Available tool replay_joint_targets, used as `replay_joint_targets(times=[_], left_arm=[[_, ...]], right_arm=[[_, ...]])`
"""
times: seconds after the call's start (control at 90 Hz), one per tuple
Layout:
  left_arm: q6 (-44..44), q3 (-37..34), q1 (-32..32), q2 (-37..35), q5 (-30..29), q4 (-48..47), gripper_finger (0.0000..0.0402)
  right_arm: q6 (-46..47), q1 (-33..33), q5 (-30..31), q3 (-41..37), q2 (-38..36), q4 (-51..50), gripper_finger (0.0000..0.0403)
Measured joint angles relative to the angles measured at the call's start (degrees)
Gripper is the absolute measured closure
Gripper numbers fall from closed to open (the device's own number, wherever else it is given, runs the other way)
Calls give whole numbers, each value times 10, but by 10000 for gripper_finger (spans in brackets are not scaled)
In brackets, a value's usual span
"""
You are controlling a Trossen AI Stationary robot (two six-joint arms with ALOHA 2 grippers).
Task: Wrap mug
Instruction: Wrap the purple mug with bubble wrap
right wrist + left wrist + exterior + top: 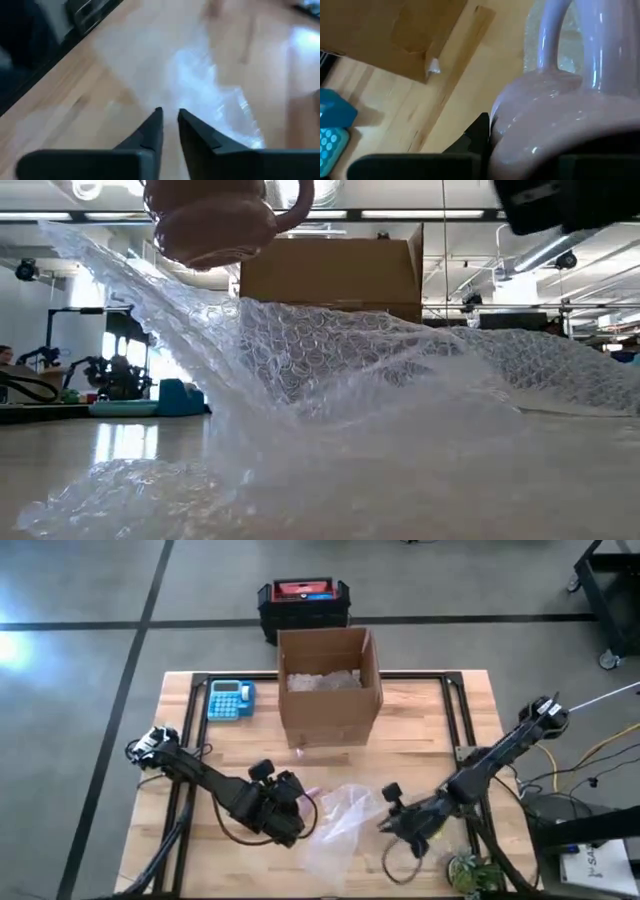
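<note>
The left gripper (296, 815), lower centre-left in the high view, clamps the mug (215, 220), held above the wrap (340, 380). Only the mug's base and handle show, cut off at the low view's top edge. The right gripper (170, 117) hovers at the wrap's right edge, fingers nearly closed, gripping nothing visible. The box (328, 685) stands behind.

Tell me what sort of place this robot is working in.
Probably a robotics lab or workshop: a polished concrete floor marked with dark lines, another robot rig in the open room behind the wooden table, and exposed ceiling strip lights.
</note>
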Motion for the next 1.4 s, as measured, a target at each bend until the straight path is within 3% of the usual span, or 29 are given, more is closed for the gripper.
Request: replay_joint_targets(times=[0.233,0.422,0.567,0.767,0.922,1.089,1.2,1.4], left_arm=[[4,-1,-2,0,1,-1,372],[8,-1,-3,0,4,0,372],[8,-1,-3,0,6,4,372],[8,-2,-3,0,6,5,372],[14,16,-4,1,29,4,372],[44,95,-9,-1,21,-8,372],[69,155,-10,-3,-8,-8,372],[115,220,-10,-3,-34,-6,372]], right_arm=[[-2,-86,-86,-1,60,14,213],[-11,-101,-94,-1,107,16,181],[-29,-97,-97,-1,122,20,227],[-42,-97,-96,8,103,9,386],[-48,-97,-51,55,70,-40,382],[-83,-104,92,133,56,-127,400],[-87,-119,174,160,56,-132,397],[-60,-165,201,157,74,-109,396]])
